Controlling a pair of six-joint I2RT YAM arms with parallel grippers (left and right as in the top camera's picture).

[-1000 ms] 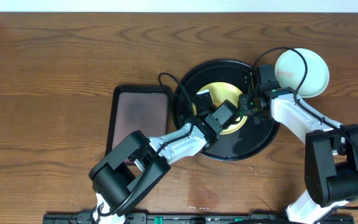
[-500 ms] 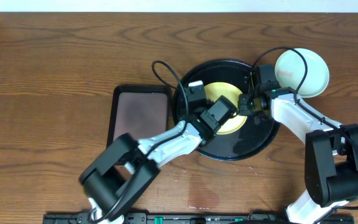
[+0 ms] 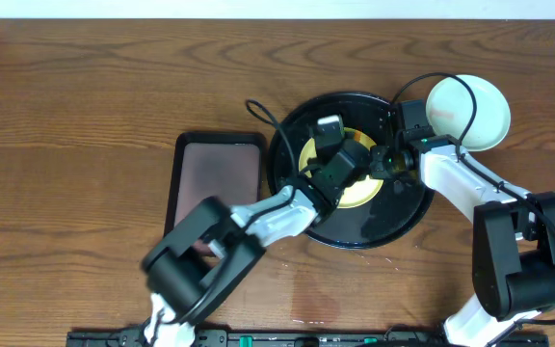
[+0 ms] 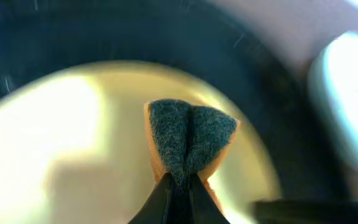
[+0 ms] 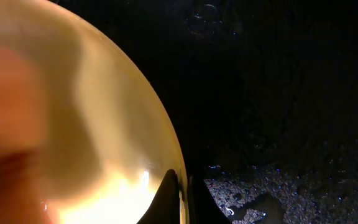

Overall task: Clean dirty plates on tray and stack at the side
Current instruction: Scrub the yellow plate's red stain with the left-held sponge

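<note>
A pale yellow plate (image 3: 314, 154) lies in the round black tray (image 3: 401, 218). My left gripper (image 3: 328, 135) is shut on a sponge with a dark green scouring face (image 4: 190, 138), pressed on the yellow plate (image 4: 61, 137). My right gripper (image 3: 382, 164) is shut on the right rim of the yellow plate (image 5: 104, 124), one finger on each side of the rim (image 5: 180, 198). A light blue plate (image 3: 468, 112) sits on the table right of the tray, with a faint reddish spot near its left edge. A reddish-brown blur shows at the left of the right wrist view.
A dark brown rectangular tray (image 3: 218, 173) lies left of the black tray on the wooden table (image 3: 85, 116). The black tray floor (image 5: 291, 124) is wet with droplets. Cables loop over the tray's top edge and the light blue plate.
My left gripper has swept with the sponge from the plate's left side toward its upper middle. The right gripper and the yellow plate have stayed put.
</note>
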